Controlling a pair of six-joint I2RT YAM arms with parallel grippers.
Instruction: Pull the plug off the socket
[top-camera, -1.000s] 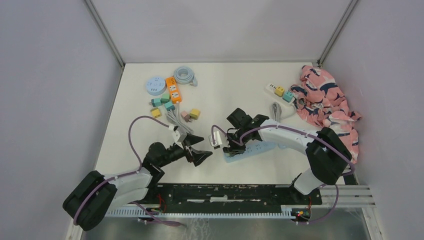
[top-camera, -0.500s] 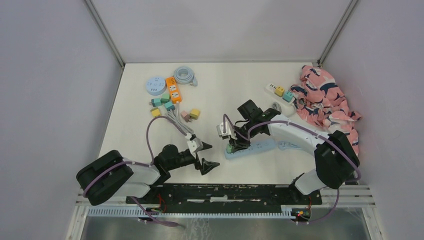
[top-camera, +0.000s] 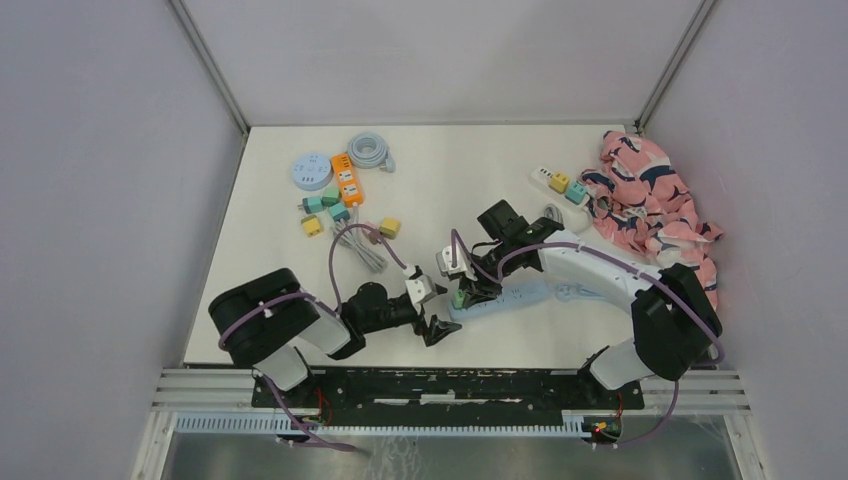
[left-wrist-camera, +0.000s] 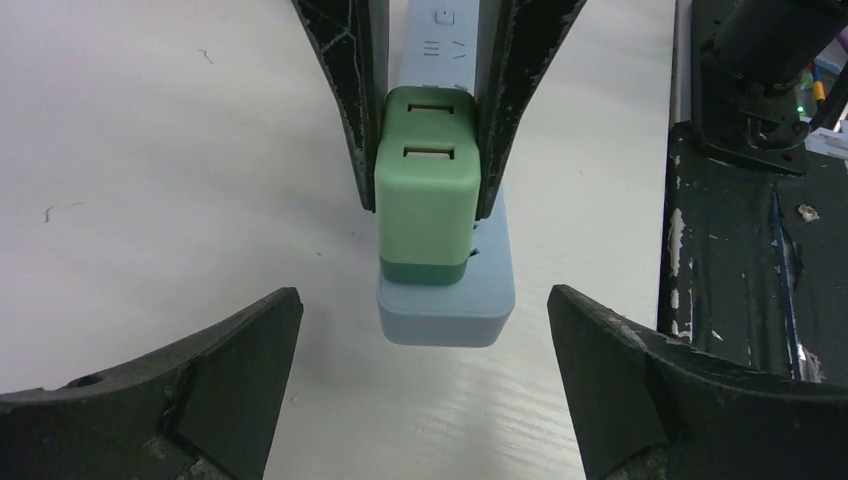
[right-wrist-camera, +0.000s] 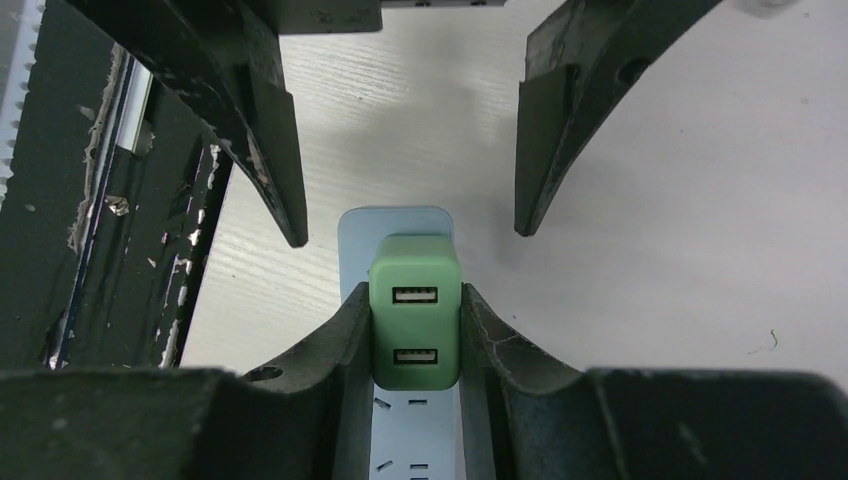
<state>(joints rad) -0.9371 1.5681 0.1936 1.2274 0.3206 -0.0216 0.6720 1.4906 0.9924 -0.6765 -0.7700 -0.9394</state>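
A green plug (top-camera: 458, 297) with two USB ports sits in the left end of a light blue socket strip (top-camera: 515, 295) lying on the white table. My right gripper (top-camera: 463, 289) is shut on the plug (right-wrist-camera: 415, 320), one finger pressed on each side. The strip (right-wrist-camera: 358, 228) runs on under the jaws. My left gripper (top-camera: 438, 310) stands open just off the strip's end (left-wrist-camera: 445, 312), level with the table, touching nothing. From the left wrist, the plug (left-wrist-camera: 425, 190) shows between the right arm's black fingers (left-wrist-camera: 350, 100).
At the back left lie an orange power strip (top-camera: 347, 178), a round blue socket (top-camera: 312, 170), a coiled cable (top-camera: 370, 150) and several coloured adapter cubes (top-camera: 330, 205). A white strip (top-camera: 558, 182) and a pink patterned cloth (top-camera: 655, 205) lie back right. A black rail (top-camera: 450, 385) borders the near edge.
My left arm has swung right, bringing its gripper to the strip's end and opening it slightly wider. The right gripper has stayed shut on the green plug, tilting and rising a little.
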